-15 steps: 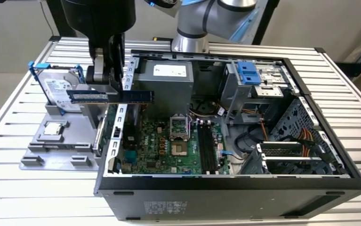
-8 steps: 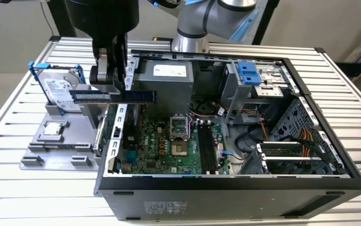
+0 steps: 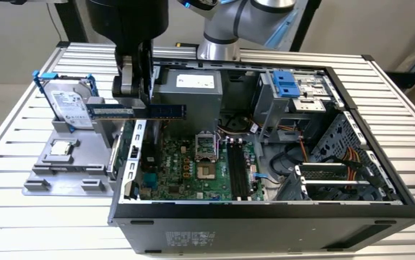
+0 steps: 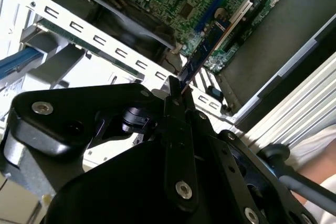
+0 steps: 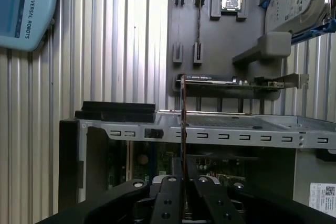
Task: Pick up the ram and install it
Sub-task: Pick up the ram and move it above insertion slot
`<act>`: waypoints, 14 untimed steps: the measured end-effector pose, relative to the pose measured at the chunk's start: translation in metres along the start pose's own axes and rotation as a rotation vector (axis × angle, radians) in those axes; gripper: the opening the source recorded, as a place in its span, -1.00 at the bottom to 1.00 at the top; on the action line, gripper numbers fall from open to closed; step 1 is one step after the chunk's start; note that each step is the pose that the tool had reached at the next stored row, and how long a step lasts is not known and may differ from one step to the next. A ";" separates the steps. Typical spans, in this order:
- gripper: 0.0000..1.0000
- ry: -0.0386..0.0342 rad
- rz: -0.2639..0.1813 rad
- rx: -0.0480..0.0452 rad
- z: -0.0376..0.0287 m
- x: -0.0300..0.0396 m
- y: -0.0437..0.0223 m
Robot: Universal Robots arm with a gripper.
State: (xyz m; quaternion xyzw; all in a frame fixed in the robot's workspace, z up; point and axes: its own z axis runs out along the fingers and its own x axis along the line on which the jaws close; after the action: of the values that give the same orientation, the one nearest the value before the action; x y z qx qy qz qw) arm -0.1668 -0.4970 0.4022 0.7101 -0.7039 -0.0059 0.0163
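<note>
Ram [image 3: 136, 111] pinched near its middle by gripper [image 3: 136, 104], fingers pressed together on the board. Held level in the air, upper left of the exterior view, just above the open computer case [image 3: 265, 219] wall on the exterior view's left, clear of the motherboard [image 3: 192, 168] below. In both wrist views, ram [image 4: 205, 56] [image 5: 183, 124] edge-on, a thin strip running out from between the fingers of the gripper [image 4: 177, 90] [image 5: 183, 182]. Further toward the exterior view's left, on the desk [image 3: 12, 216]: grey holder [image 3: 48, 179] with hard drive [image 3: 68, 102] upright and small silver chip [image 3: 64, 147] lying flat.
</note>
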 end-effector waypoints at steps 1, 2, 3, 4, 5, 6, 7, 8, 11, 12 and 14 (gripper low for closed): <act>-1.00 -0.0001 0.000 0.0001 0.0000 0.0000 -0.0016; -1.00 0.0000 0.000 0.0000 -0.0001 0.0000 -0.0033; -1.00 -0.0001 0.000 0.0001 -0.0001 0.0000 -0.0050; -1.00 0.0000 0.000 0.0000 -0.0002 0.0001 -0.0066; -1.00 0.0000 0.000 0.0000 -0.0002 0.0001 -0.0082; -1.00 -0.0001 0.000 0.0000 -0.0003 0.0001 -0.0099; -1.00 0.0000 0.000 0.0000 -0.0003 0.0001 -0.0115; -1.00 0.0000 0.000 0.0000 -0.0004 0.0000 -0.0132; -1.00 0.0000 0.000 0.0000 -0.0006 -0.0002 -0.0180; -1.00 0.0000 0.000 0.0000 -0.0006 -0.0003 -0.0195; -1.00 -0.0001 0.000 0.0000 -0.0007 -0.0007 -0.0226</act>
State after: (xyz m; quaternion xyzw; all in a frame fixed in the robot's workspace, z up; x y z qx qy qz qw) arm -0.1442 -0.4961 0.4021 0.7101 -0.7039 -0.0059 0.0163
